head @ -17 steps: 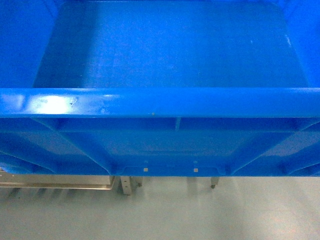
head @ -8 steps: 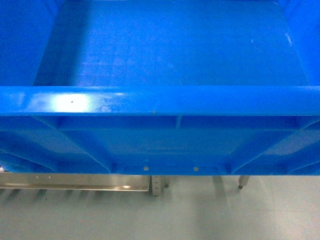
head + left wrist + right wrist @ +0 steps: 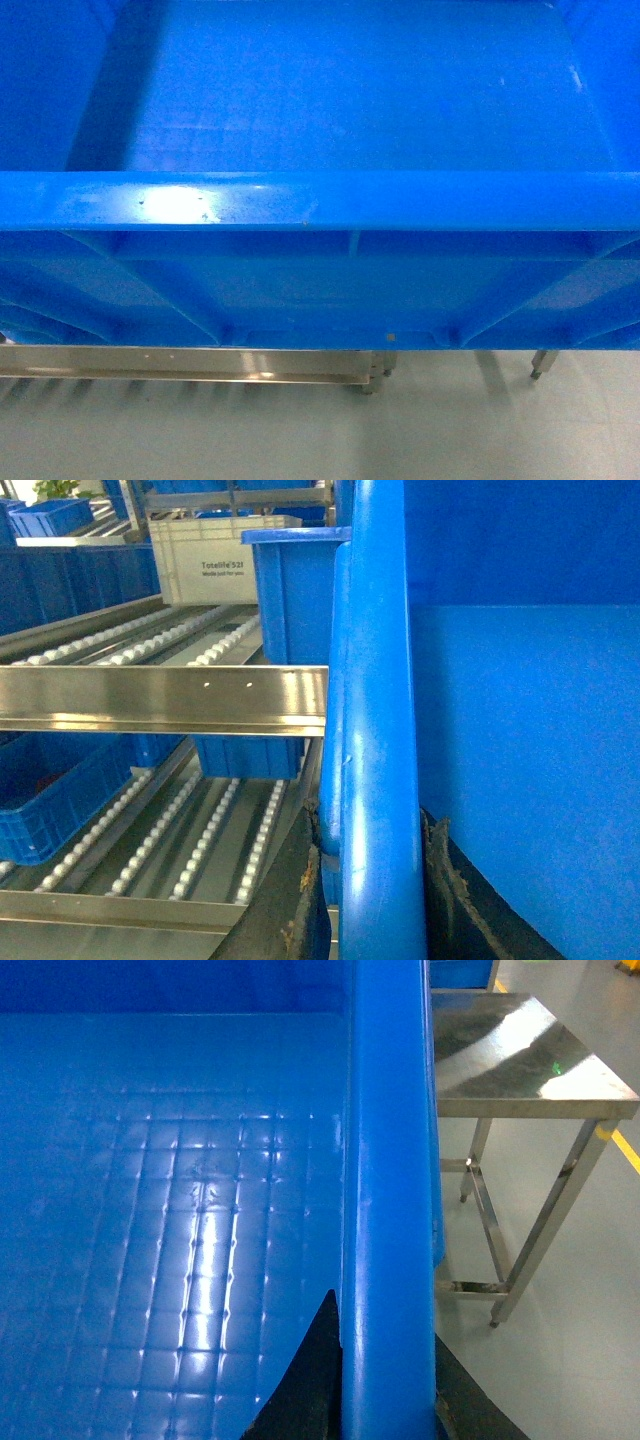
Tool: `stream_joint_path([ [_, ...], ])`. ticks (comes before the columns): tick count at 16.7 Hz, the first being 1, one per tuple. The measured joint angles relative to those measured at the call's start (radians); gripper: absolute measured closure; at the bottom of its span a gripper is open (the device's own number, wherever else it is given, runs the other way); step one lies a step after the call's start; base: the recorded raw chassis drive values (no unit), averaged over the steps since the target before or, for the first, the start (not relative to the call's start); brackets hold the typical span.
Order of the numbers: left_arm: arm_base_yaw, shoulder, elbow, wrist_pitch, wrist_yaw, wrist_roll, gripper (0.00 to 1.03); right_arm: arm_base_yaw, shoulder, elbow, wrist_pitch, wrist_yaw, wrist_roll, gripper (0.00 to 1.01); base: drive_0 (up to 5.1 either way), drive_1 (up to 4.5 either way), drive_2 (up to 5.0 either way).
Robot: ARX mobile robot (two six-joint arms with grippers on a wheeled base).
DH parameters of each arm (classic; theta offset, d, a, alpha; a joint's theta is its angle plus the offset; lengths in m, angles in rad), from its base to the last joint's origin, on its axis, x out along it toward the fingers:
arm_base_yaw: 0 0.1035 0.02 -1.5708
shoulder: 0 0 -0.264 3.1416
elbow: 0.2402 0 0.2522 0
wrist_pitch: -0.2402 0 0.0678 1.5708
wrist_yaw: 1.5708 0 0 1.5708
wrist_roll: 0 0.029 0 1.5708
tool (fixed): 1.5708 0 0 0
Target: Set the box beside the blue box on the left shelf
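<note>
My left tool (image 3: pixel 370 880) and right tool (image 3: pixel 385 1380) each clamp a side rim of the box (image 3: pixel 340 110), held beside the left shelf (image 3: pixel 190 820), another blue crate (image 3: pixel 290 600) on its upper rollers.

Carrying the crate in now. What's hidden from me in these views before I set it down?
- Head view: the box fills most of the frame, so most of the left shelf and both grippers are out of sight.
- Left wrist view: the box rim blocks the right half; the neighbouring blue box on the left shelf is partly covered.
- Both wrist views: the left fingers and right fingers are cut off by the bottom edge.
</note>
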Motion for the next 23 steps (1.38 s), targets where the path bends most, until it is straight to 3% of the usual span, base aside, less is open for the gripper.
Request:
stream_joint_path([
  [23,0.0,0.0,0.0,-0.003,0.0,0.0,0.85,0.0,-0.001,0.0,-0.002,0.0,-0.001,0.93,-5.0,2.45,2.4],
])
